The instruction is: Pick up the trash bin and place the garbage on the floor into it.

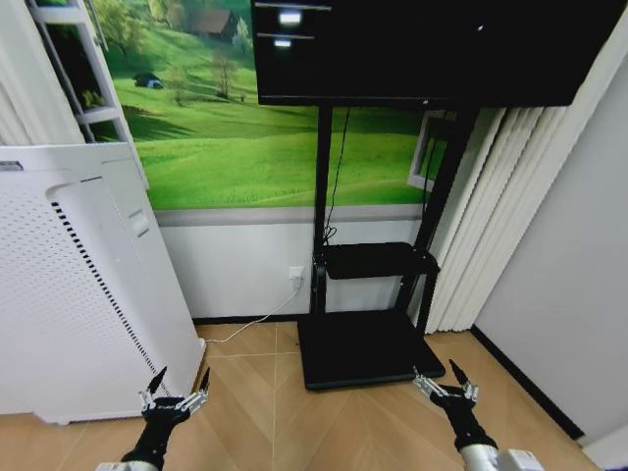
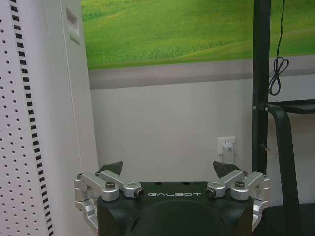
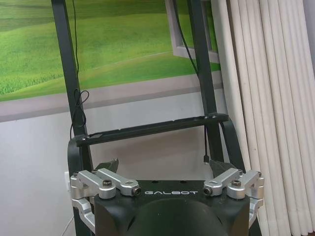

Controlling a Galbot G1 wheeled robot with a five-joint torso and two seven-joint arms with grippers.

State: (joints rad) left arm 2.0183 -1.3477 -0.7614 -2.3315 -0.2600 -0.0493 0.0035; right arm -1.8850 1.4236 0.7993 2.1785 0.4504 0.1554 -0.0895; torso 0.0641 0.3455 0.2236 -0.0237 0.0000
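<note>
Parquet floor point(image 1: 265, 412): white appliance point(image 1: 69, 294), black stand base point(image 1: 368, 348).

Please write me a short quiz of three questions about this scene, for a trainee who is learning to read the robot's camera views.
1. True or false: the left end effector is open and holds nothing.
2. What stands nearest the left end effector? A) white perforated appliance B) curtain C) screen
3. Fill in: the right end effector hovers over the wooden floor near the black ____ of the TV stand.

Key: 1 true; 2 A; 3 base.
</note>
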